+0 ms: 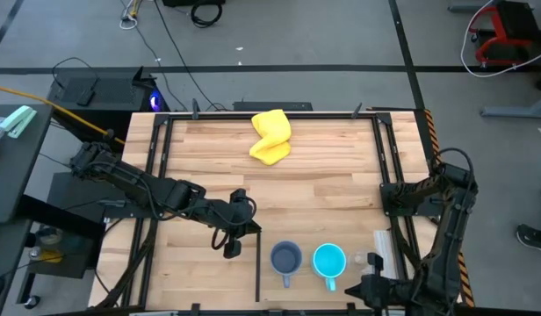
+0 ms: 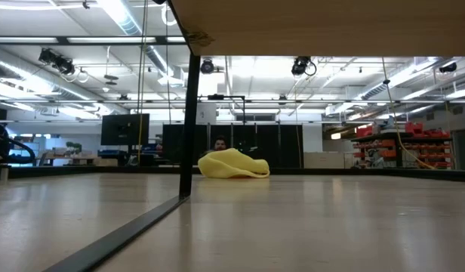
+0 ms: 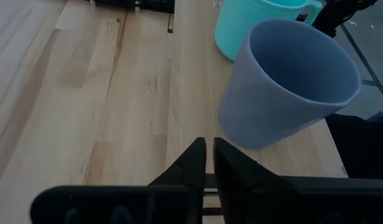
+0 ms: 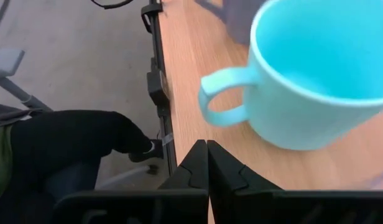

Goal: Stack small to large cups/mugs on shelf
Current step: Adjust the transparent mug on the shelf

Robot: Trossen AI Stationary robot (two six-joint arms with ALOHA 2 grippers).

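A grey-blue handled mug [image 1: 285, 258] and a bright cyan handled mug [image 1: 329, 261] stand upright on their bases side by side on the wooden board near the table's near edge. A small clear cup [image 1: 357, 260] shows faintly just right of the cyan mug. My left gripper [image 1: 233, 239] is shut and empty, left of the grey-blue mug [image 3: 285, 81]; its fingertips [image 3: 208, 155] stop short of the mug. My right gripper [image 1: 376, 285] is shut and empty at the near edge, close to the cyan mug [image 4: 316, 81] and its handle [image 4: 221, 99].
A crumpled yellow cloth [image 1: 270, 136] lies at the table's far middle and also shows in the low view [image 2: 232, 165]. A dark frame post [image 2: 189, 121] holds a wooden shelf board [image 2: 323, 26] overhead in the low view. Black rails [image 1: 156, 167] run along the table's sides.
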